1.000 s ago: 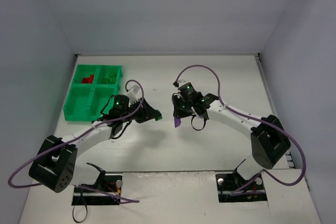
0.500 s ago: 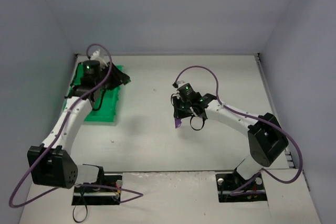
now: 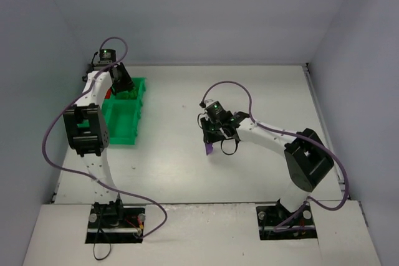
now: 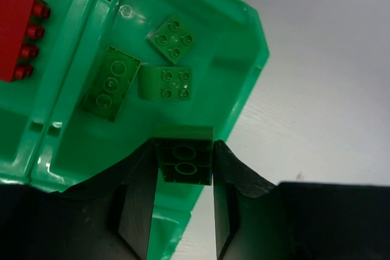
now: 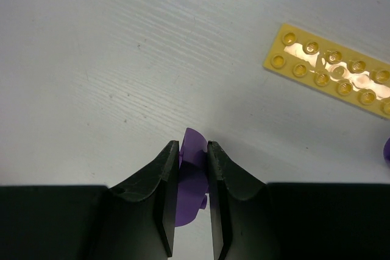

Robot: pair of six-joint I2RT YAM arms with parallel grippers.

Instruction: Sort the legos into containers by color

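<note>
The left hand [image 4: 183, 151] grips a dark green lego [image 4: 186, 172] over the tray [image 4: 244, 83] compartment holding three green legos [image 4: 173, 38], seemingly near its outer wall, so a release could spill it onto the surface [image 4: 329, 89]; the right hand [image 5: 194, 148] clenches a purple lego [image 5: 187, 211].

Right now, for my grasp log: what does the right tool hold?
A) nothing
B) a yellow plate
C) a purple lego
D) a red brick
C: the right tool is shut on a purple lego; the yellow plate lies apart on the table.
</note>
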